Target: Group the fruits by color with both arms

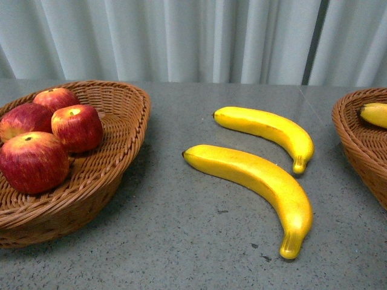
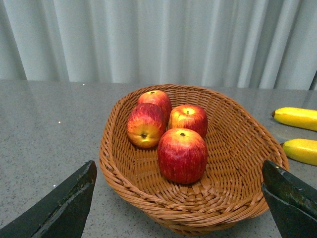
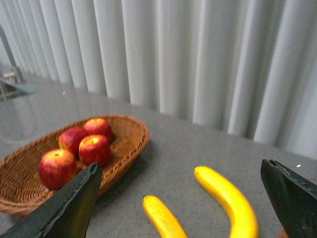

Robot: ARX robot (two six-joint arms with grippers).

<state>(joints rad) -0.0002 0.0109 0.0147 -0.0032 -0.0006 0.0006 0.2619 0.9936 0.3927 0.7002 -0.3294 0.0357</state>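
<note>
Grey tabletop (image 1: 181, 241): near banana (image 1: 254, 175), far banana (image 1: 266, 127) parallel, diagonal (stems near-right).

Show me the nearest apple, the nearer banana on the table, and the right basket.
Nearest apple (image 1: 33, 162): front view, its red side.
Nearer banana (image 1: 257, 175): front view, mid-body.
Right basket (image 1: 363, 148): front view, woven wall.

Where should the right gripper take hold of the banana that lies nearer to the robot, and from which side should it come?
Grip the nearer banana at its thick middle, coming from straight above and closing across its width. It lies flat on the table, curved, with free space on both sides; the tapered ends would likely slip. The right gripper is open.
</note>
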